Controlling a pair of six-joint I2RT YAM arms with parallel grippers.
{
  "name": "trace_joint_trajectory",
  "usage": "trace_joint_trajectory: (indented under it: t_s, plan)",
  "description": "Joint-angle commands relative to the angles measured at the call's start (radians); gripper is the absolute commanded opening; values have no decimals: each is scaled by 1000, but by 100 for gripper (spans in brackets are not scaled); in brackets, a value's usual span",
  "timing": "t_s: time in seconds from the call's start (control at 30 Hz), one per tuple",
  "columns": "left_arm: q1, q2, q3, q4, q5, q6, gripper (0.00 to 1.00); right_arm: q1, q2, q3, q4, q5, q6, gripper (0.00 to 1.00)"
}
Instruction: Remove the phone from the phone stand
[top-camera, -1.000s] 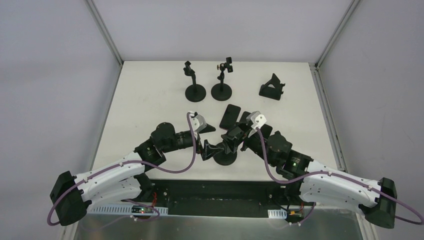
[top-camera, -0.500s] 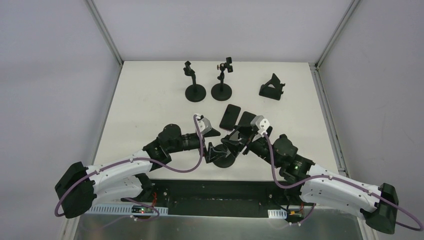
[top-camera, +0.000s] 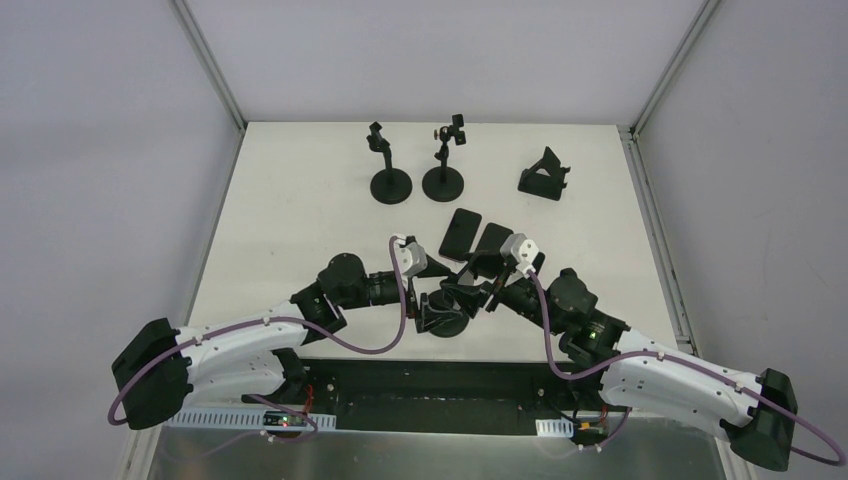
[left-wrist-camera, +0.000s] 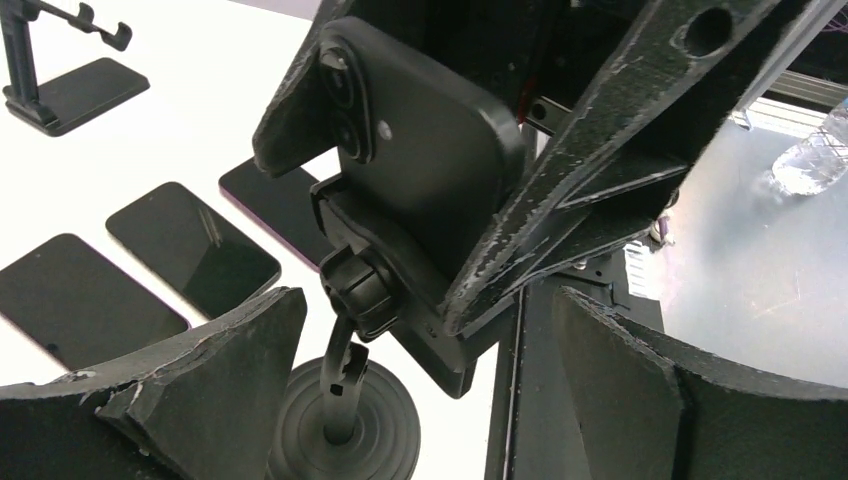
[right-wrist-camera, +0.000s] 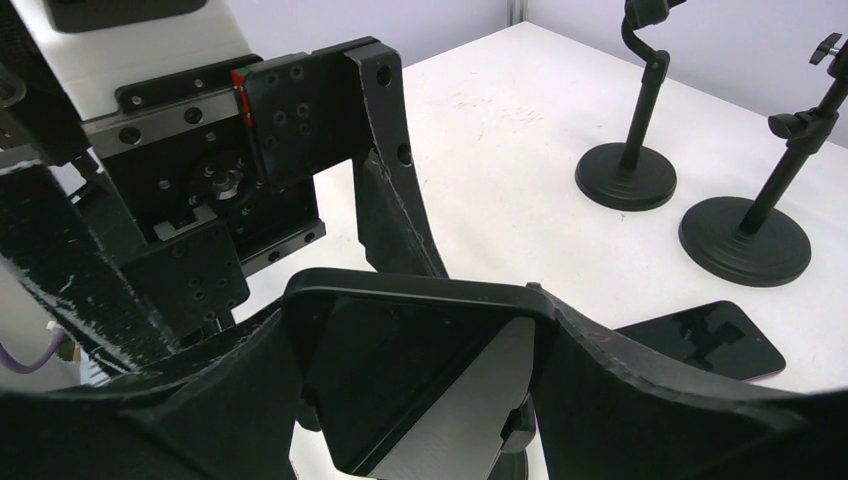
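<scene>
Phone (left-wrist-camera: 425, 150) is sitting clamped in the phone stand (left-wrist-camera: 345, 430) at the middle of the table's near edge. Right gripper (right-wrist-camera: 420, 340) is pinching its sides. Left gripper (left-wrist-camera: 428, 300), spread, has been moving in around the stand, likely bracing for the pull.

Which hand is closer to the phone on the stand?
Right. The right hand grips the phone by its edges; the left hand is open just below it, fingers either side of the stand, not touching.
</scene>
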Motion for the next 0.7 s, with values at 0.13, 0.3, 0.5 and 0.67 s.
trace_joint_trajectory:
  t_s: [0.13, 0.3, 0.5, 0.67]
  plan:
    - [-26, 26, 30, 78, -25, 41, 99, 0, -7, 13, 90, -30, 16, 0]
    - [-31, 46, 38, 91, -53, 41, 97, 1, 1, 17, 90, -30, 27, 0]
    - [-33, 46, 47, 101, -87, 20, 94, 1, 8, 23, 80, -19, 28, 0]
    - [-34, 42, 61, 106, -90, 13, 95, 0, 14, 27, 75, -15, 28, 0]
